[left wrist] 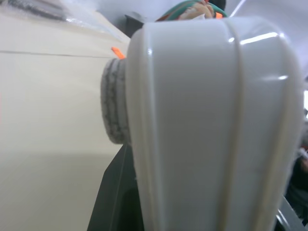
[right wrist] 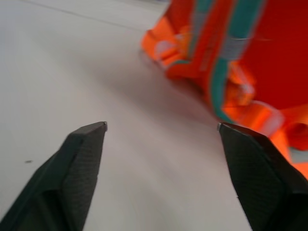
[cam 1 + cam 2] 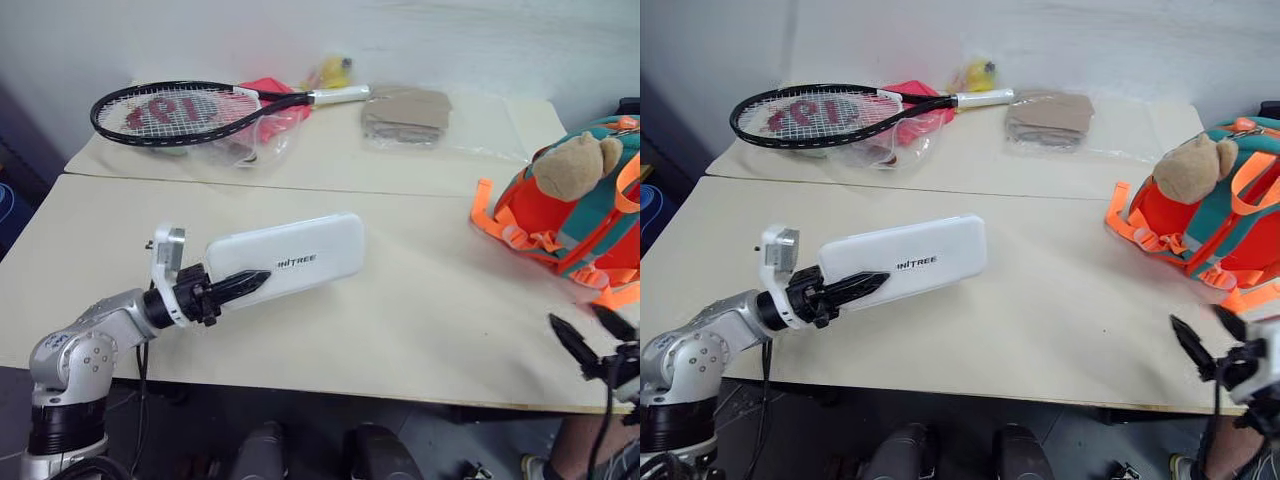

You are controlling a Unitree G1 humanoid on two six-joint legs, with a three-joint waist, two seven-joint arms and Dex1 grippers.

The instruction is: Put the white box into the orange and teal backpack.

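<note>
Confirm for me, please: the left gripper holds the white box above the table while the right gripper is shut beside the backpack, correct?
Not quite: the right gripper is open, as the right wrist view shows. The left gripper does hold the white box above the table, well away from the backpack.

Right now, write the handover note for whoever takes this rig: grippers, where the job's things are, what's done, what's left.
Left gripper: shut on the white box, held above the table.
Right gripper: open, empty, at the table's near right edge, beside the orange and teal backpack.
Backpack: on the table's right side, bear toy on top.
Done: box picked up.
Left: carry the box across and put it in the backpack.
</note>
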